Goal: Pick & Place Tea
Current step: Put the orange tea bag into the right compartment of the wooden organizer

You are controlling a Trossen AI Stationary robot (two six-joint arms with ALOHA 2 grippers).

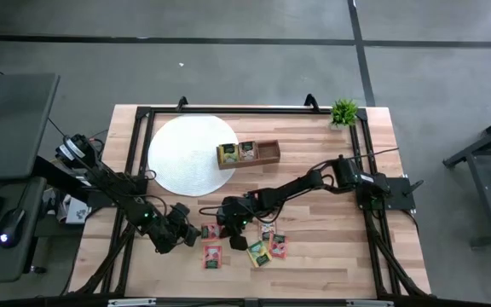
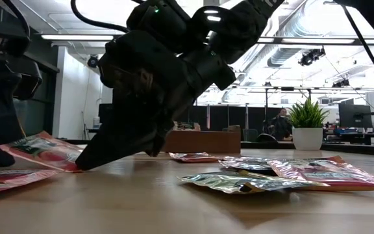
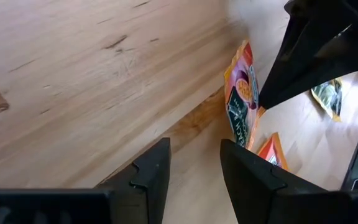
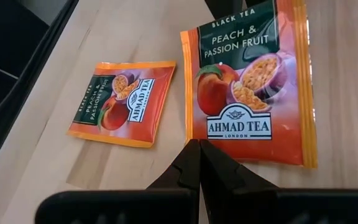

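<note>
Two orange-red tea packets are at the wooden table: one (image 4: 247, 81) (image 1: 211, 230) held by my right gripper (image 4: 197, 144) (image 1: 226, 236), which is shut, and another (image 4: 123, 102) (image 1: 213, 256) lying flat beside it. More tea packets (image 1: 267, 249) lie to the right of them. My left gripper (image 3: 194, 168) (image 1: 193, 236) stands open just left of the first packet, nothing between its fingers. A brown wooden tray (image 1: 267, 152) at the table's middle far side holds two packets (image 1: 237, 153). My right gripper's shut fingertips (image 2: 83, 166) meet the nearer orange-red packet at its edge, close to a corner (image 4: 191, 138). The fingers slant down from the table's right side. The packet is held tilted up off the table.
A white round mat (image 1: 186, 153) lies under the tray's left end. A small potted plant (image 1: 343, 111) stands at the far right corner. A black frame (image 1: 143, 115) runs along the table's edges. Bare wood lies near the front edge.
</note>
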